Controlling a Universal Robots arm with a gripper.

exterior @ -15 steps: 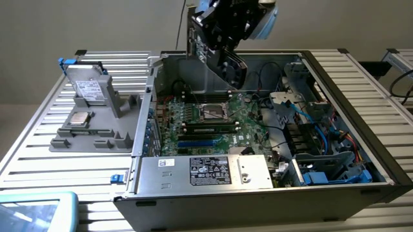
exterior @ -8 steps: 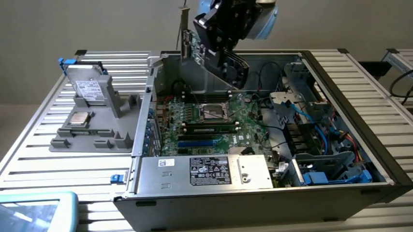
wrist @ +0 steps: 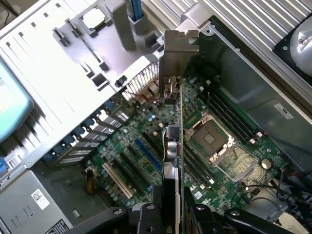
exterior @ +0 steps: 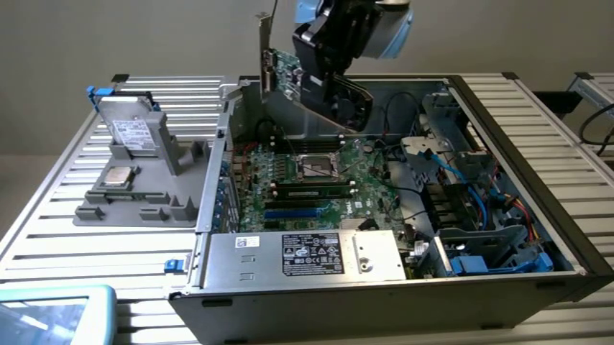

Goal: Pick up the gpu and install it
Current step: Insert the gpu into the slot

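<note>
Am holding gpu point(exterior: 284, 72) clenched edgewise in hand point(wrist: 171, 214) over motherboard point(exterior: 317, 180); reckon it's stiff, light, fragile, so edge grip only.

Bright, uneven light fell from overhead. The pale slatted table point(exterior: 57, 215) shone brightly, and glare washed out the grey parts holder point(wrist: 78, 39) in the wrist view. Only light shadow lay in the open computer case point(exterior: 384, 309).

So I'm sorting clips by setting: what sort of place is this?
Probably a robot test bench for PC assembly: an opened computer case with its motherboard bare, on a slatted metal table, beside a grey parts holder; the gripper holds the gpu above it.
</note>
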